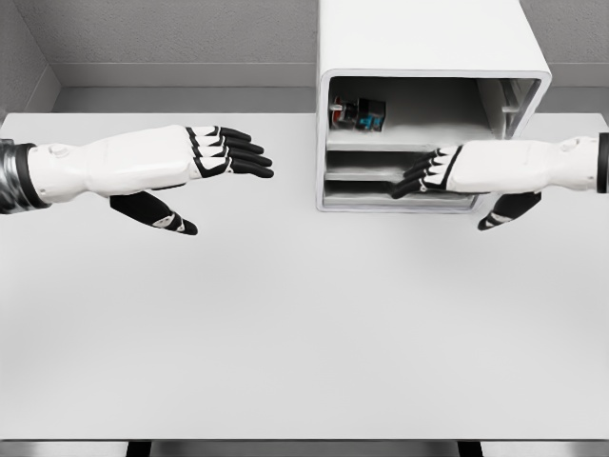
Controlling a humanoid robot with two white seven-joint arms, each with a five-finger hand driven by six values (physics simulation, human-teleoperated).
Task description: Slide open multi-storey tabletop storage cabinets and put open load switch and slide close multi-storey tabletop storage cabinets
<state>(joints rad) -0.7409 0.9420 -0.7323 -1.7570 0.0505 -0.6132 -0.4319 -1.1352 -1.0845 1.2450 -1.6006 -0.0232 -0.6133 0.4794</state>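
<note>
- The white table (285, 333) is stretching wide and bare across the front, giving both arms plenty of room toward the near edge.
- The white cabinet (428, 105) is sitting at the back of the table, right of the middle, its top running out of the picture at the upper edge.
- The left hand (214, 157) is hovering over the table well left of the cabinet, fingers straight and pressed side by side, thumb hanging down apart, holding nothing.
- The right hand (447, 171) is reaching in from the right edge, its dark fingers (417, 178) lying across the cabinet's lower shelves; fingers are loosely extended, and I cannot tell whether they are touching a shelf front or only passing before it.
- Both forearms are getting cut off at the side edges.
- The switch (359, 114) is lying in the upper compartment, back in the left corner: a small dark thing with red and blue bits, too small to make out more.
- The switch is sitting above and to the left of the right hand, clear of it, one shelf up from those fingertips.
</note>
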